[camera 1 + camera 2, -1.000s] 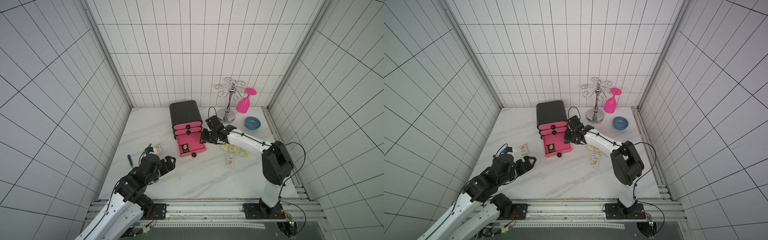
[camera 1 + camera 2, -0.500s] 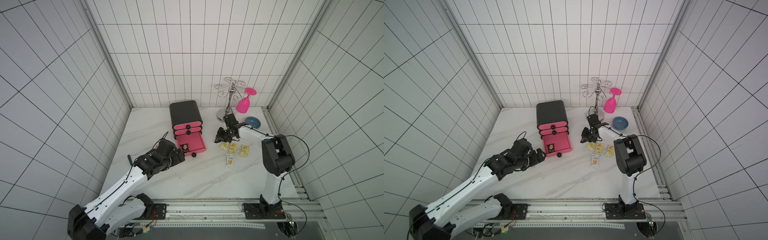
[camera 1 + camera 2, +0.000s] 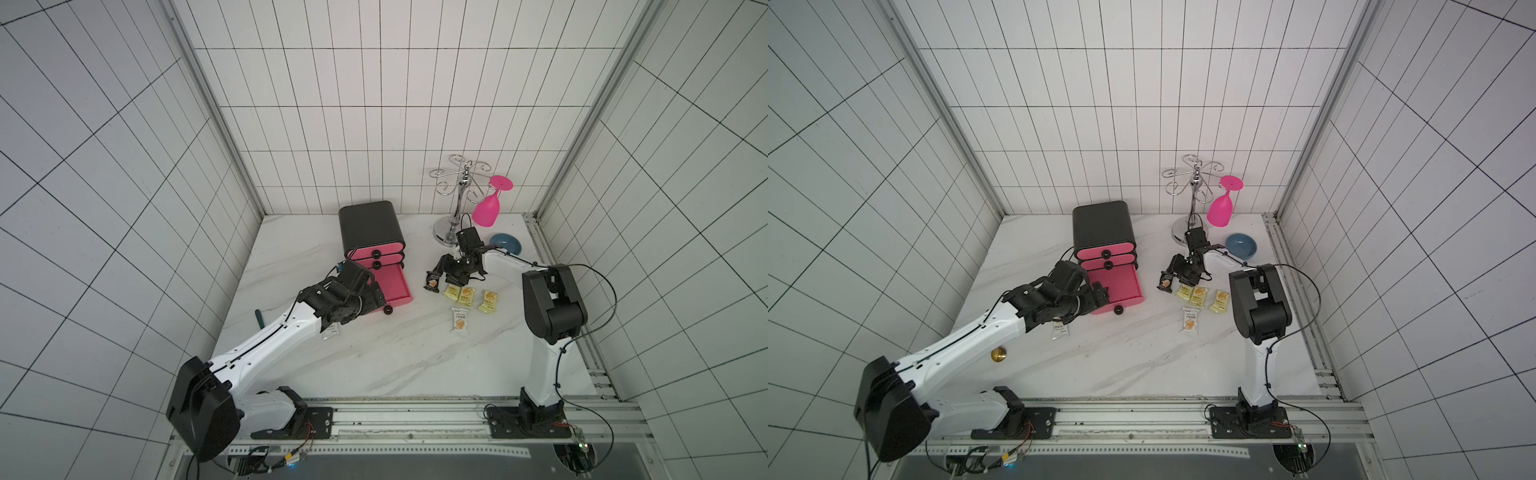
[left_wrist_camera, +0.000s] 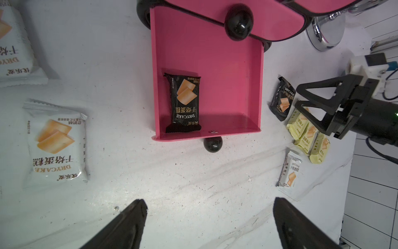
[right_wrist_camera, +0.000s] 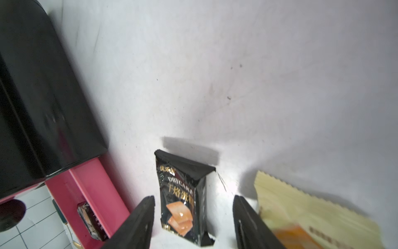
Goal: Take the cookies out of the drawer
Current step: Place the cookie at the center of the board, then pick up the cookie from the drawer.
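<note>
Cookies, eight packets counted in the left wrist view. One black packet (image 4: 183, 105) lies flat on the floor of the pulled-out pink drawer (image 4: 155, 90), alone in it. The other seven are out on the marble table (image 4: 172, 183).

A second black packet (image 5: 183, 198) lies on the table near the drawer's side wall, between the fingers of the right gripper (image 5: 193, 197). The jaws are partly apart and a gap shows on each side of the packet, so nothing is clamped.

Three yellow packets (image 4: 308, 138) lie in a short row just beside it. One white packet (image 4: 290, 170) lies close by them. Two more white packets are on the drawer's far side: one in full view (image 4: 57, 146), one cut by the frame edge (image 4: 13, 43).

The left gripper (image 4: 210, 202) has its jaws spread wide and holds nothing. Its fingertips show over bare table short of the drawer's front knob (image 4: 213, 144).

Tally: two black, three yellow, three white.

The black cabinet (image 3: 370, 226) has three pink drawer fronts, only the lowest pulled out. To its right stand one chrome rack (image 3: 461, 199), one pink glass (image 3: 488, 210) hanging from it, and one blue bowl (image 3: 505, 243).
</note>
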Robot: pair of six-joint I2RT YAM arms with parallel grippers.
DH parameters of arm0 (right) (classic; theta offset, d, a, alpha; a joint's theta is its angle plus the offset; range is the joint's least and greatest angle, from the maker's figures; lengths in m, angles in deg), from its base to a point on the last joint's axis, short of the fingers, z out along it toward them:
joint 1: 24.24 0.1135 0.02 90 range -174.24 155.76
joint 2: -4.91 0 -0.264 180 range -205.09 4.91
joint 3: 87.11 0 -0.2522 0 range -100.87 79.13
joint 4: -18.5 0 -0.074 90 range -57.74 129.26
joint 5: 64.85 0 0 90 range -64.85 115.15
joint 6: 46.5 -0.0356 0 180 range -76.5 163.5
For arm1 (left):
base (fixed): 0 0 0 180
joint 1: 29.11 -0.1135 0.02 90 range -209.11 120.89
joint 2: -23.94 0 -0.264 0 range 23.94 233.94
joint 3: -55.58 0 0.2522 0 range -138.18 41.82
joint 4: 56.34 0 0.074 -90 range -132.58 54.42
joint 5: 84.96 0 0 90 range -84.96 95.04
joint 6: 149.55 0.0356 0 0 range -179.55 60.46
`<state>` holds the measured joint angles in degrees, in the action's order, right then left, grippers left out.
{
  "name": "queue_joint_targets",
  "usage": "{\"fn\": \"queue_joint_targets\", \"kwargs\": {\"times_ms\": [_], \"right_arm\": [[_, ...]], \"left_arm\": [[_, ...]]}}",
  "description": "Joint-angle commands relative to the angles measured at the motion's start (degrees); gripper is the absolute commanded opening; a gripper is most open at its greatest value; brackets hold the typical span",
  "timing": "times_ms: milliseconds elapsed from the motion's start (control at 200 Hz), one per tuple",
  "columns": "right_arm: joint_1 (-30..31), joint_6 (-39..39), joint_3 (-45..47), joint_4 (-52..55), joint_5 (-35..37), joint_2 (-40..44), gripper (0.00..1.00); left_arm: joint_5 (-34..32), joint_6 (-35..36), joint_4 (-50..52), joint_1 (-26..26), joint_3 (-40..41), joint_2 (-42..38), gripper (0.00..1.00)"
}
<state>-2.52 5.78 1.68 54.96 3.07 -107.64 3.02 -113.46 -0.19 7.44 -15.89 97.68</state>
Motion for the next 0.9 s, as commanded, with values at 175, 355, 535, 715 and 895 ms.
{"fn": "queue_joint_targets", "kwargs": {"times_ms": [175, 355, 535, 715, 895], "right_arm": [[-0.4, 0.5, 4.1, 4.7, 0.8, 13.2, 0.63], [-0.3, 0.4, 5.6, 6.0, -0.4, 16.9, 0.62], [-0.4, 1.3, 5.4, 7.5, -1.8, 18.1, 0.62], [-0.3, 1.5, 5.6, 7.8, -2.4, 18.3, 0.62], [-0.4, 2.4, 6.0, 8.4, -2.4, 18.8, 0.62]], "left_arm": [[-5.8, -0.3, 5.8, 1.5, -9.7, 10.5, 0.88], [-9.7, 0.4, 9.7, 1.6, -15.3, 18.0, 0.78], [-12.6, -1.2, 11.2, 1.4, -17.1, 22.7, 0.73], [-12.5, -5.8, 8.8, 1.1, -17.3, 26.6, 0.70], [-13.1, -10.2, 6.7, 0.5, -17.5, 29.4, 0.68]]}}
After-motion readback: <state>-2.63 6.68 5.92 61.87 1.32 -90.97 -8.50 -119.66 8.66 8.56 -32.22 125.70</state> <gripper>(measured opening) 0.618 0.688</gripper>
